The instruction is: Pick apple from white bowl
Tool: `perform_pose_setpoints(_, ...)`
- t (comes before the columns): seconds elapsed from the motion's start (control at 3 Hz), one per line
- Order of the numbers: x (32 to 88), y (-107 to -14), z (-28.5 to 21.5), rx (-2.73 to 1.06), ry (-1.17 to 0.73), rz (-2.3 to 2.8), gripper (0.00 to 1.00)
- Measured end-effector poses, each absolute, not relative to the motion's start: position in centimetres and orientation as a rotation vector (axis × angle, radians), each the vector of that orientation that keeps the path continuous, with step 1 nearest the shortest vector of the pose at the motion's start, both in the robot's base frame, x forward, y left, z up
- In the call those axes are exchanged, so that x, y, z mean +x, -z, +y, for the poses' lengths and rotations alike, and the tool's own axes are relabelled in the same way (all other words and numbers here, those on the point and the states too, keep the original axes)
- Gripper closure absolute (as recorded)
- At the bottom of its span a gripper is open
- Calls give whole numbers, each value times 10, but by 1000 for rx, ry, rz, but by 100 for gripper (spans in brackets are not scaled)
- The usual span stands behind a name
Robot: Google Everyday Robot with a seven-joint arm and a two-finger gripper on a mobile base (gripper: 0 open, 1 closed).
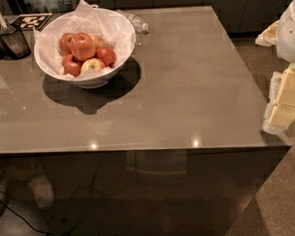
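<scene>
The white bowl (117, 29) stands at the far left of a glossy grey table (186, 92), lined with crinkled white paper. Several red and yellow-red apples lie in it, the topmost apple (82, 46) in the middle of the pile. My gripper (285, 101) is at the right edge of the view, off the table's right side and far from the bowl. Only its cream-coloured end and part of the white arm (290, 31) show.
A clear plastic bottle (135, 22) lies just behind the bowl. A dark container with a scoop (10, 37) stands at the far left corner, next to a black-and-white marker tag (31, 20). Dark cabinets run along the back. Cables lie on the floor at lower left.
</scene>
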State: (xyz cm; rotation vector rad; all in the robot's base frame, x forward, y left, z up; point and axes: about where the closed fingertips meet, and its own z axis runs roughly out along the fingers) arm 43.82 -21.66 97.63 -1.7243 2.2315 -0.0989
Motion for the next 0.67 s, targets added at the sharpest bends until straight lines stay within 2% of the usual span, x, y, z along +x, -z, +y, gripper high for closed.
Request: perform_pose_setpoints(0.67, 460, -981, -200, -1698, 51, 2201, 0)
